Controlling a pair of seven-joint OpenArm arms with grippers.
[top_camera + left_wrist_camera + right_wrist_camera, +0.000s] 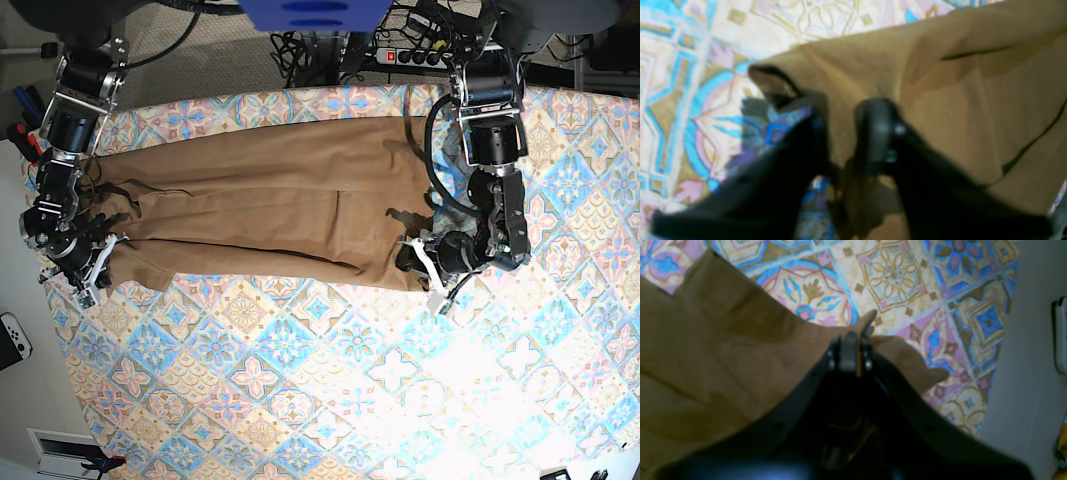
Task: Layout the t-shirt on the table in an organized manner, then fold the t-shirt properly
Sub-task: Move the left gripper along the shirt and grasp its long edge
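- T-shirt (260, 205): tan-brown cloth, lying spread lengthwise across the far half of the table (330, 400), stretching from one gripper to the other, with long creases running along it
- Left gripper (840, 133): sitting at one end of the t-shirt; its two dark fingers are straddling a fold of the cloth edge with a narrow gap showing between them; they are still closing, merely flanking the cloth and not pinching it yet
- Cloth ahead of the left jaws: rising in a broad tan sheet, one curled corner lying just beyond the finger nearer the patterned table
- Right gripper (850, 350): jaws pressing together on the opposite end of the t-shirt, a thin edge of tan fabric showing between the pads
- Cloth beside the right jaws: a small flap poking out past the fingertips over the table, the main body trailing off to the other side
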